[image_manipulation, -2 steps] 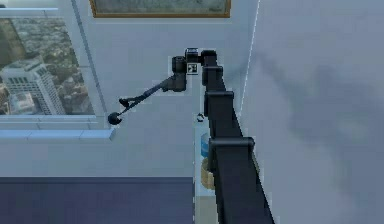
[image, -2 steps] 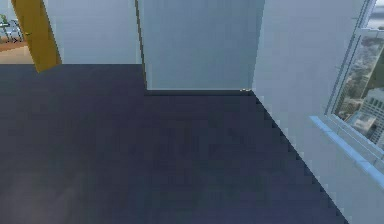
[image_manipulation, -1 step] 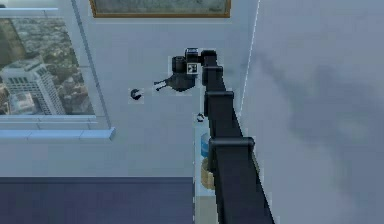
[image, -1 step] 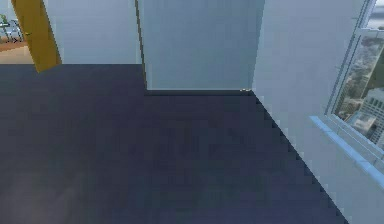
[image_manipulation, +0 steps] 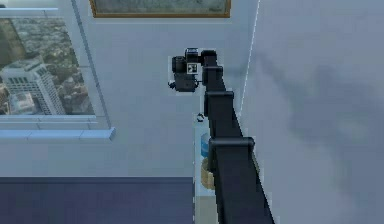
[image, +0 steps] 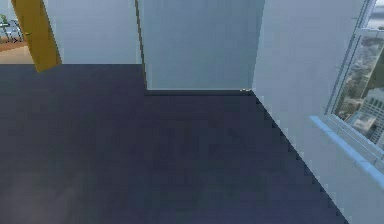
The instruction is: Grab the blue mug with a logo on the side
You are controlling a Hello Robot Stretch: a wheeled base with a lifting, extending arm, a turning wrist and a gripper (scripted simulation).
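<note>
**Arm side view.** The arm (image_manipulation: pixel 228 150) rises to the end effector (image_manipulation: pixel 180 76), set against bare wall (image_manipulation: pixel 140 110) right of the window (image_manipulation: pixel 40 70). It carries nothing (its grip state cannot be told). A small pale blue shape (image_manipulation: pixel 204 146) just left of the arm may be the mug (image_manipulation: pixel 204 146), though it is too small to tell. Judged progress: the grasp is not yet made, and 2 steps remain, confirming the mug and taking it.

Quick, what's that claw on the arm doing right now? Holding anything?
The end effector holds nothing, only bare wall behind it; open or closed cannot be told.
</note>
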